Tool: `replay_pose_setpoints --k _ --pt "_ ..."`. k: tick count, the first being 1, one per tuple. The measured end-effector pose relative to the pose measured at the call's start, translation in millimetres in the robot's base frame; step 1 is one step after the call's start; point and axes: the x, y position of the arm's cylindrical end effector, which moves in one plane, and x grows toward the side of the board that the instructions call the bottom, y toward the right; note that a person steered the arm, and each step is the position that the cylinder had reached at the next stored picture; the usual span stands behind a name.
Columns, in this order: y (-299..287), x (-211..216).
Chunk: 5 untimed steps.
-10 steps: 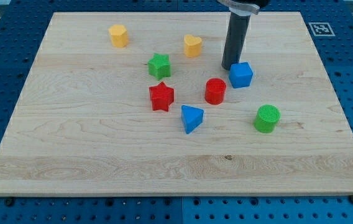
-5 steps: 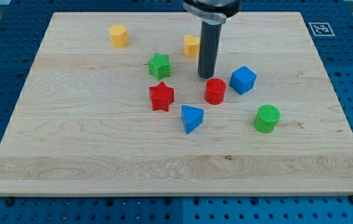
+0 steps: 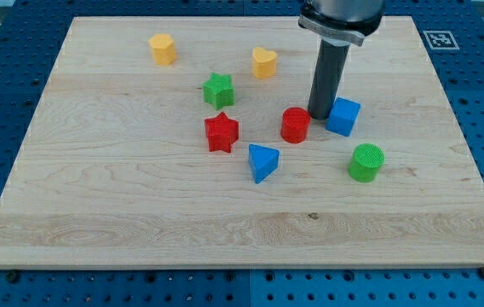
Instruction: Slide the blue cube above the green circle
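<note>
Fingers are absent on this arm; nothing is held, and only my tip (image 3: 319,116) is carried, set down against the left face of the small blue plastic cube (image 3: 342,116), between it and the red plastic cylinder (image 3: 295,125). On the pale wooden table (image 3: 140,213) the cube sits just up and left of the green plastic circle (image 3: 365,162). The cube is judged light, rigid and free-sliding, apt to spin if struck off-centre; a flat side face should be pushed squarely.
</note>
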Motion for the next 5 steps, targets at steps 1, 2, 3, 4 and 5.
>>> replay_pose_setpoints --k 1,2,3,4,5 --pt "6.8 10.1" --pt "19.6 12.9" --pt "28.9 20.6" --pt "29.2 25.9" --pt "29.2 5.4"
